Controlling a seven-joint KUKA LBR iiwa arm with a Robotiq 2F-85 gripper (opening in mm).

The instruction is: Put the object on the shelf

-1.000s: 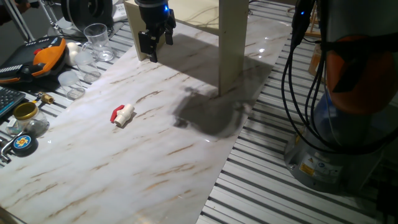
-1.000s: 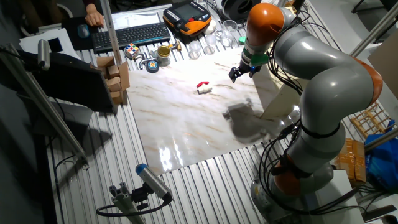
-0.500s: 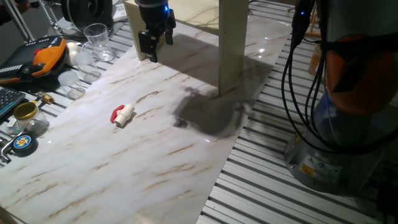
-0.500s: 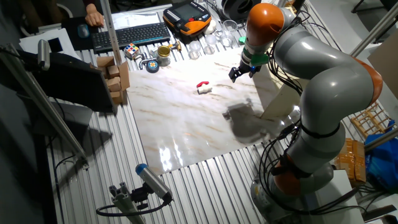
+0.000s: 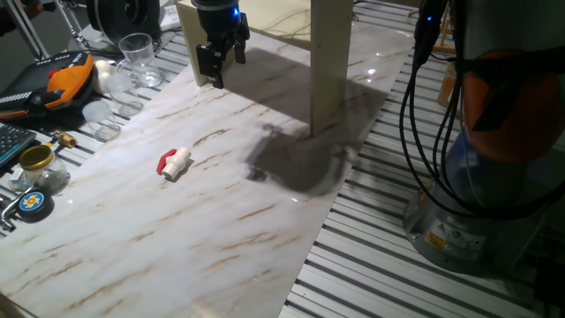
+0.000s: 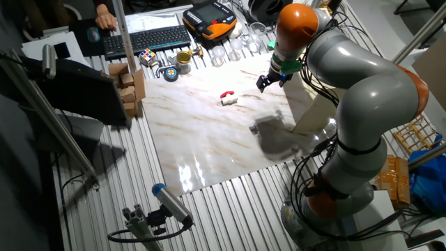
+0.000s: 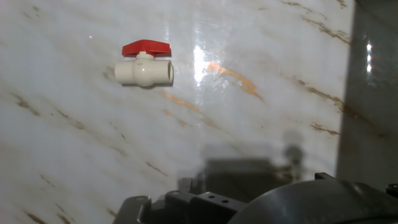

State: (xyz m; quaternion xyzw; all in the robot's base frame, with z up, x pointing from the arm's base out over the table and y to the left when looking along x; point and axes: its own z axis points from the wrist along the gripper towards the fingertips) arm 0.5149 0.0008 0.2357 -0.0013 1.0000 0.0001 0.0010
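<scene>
hand view | object (image 7: 144,65) lying on marble table (image 7: 261,124) | fingers (image 5: 218,64) aloft, holding nothing, gap unclear

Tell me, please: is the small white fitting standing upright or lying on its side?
Lying on its side. The white fitting rests lengthwise on the marble table, its red handle to one side.

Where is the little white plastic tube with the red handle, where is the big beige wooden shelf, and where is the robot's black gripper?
small white plastic fitting with a red handle (image 7: 144,71): hand view, on its white body.
pale beige wooden shelf (image 5: 330,62): one fixed view, on its flat panel leg.
black two-finger gripper (image 5: 217,71): one fixed view, between its fingertips.
</scene>
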